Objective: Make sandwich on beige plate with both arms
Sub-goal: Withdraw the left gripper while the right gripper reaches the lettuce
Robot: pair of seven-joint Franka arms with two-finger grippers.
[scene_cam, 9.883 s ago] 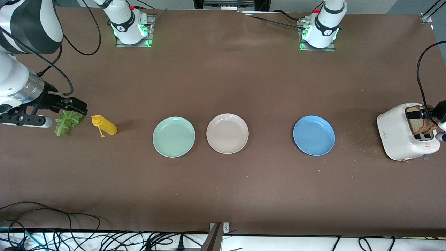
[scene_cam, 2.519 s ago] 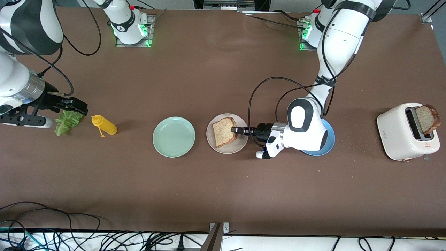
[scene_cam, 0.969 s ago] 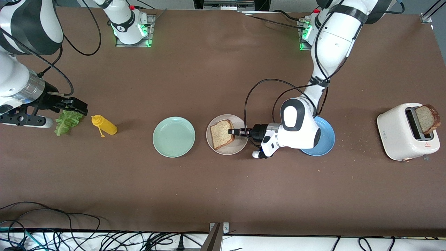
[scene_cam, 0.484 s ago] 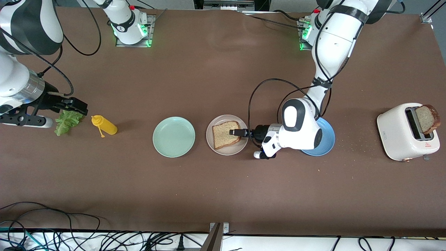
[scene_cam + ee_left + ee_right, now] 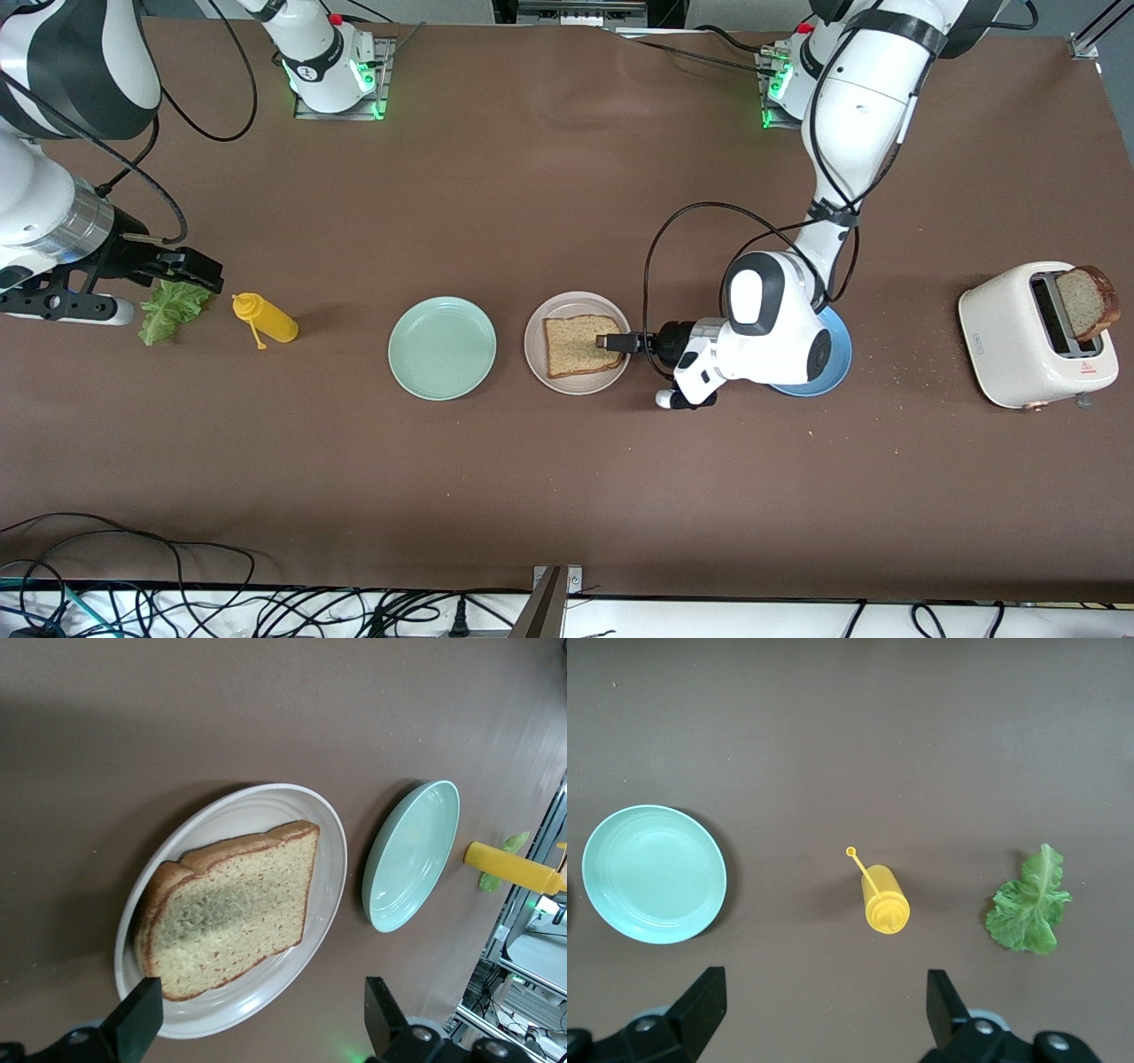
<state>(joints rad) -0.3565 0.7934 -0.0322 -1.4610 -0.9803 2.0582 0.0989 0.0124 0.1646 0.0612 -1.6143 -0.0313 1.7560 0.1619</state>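
- One bread slice (image 5: 580,345) is lying flat on the beige plate (image 5: 540,359), crust all round, with nothing on top of it.
- left gripper (image 5: 611,341) is hanging low over the edge of that plate toward the left arm's end of the bench (image 5: 567,496); its fingers are standing apart and not clamping anything, which the left wrist view is showing well, with the slice (image 5: 232,909) sitting free on the plate (image 5: 266,992).
- right gripper (image 5: 182,270) is waiting up over the lettuce leaf (image 5: 168,310) at the right arm's end of the bench, fingers spread wide and holding nothing.
- Lettuce is lying on the bench just beside a yellow squeeze bottle (image 5: 266,321), which is standing upright.
- Mint green plate (image 5: 442,347) is sitting just beside the beige one, on the bottle's side of it.
- Blue plate (image 5: 837,354) is partly hiding under the left arm's wrist.
- White toaster (image 5: 1010,337) is sitting at the left arm's end with a second bread slice (image 5: 1088,303) sticking up out of its slot.
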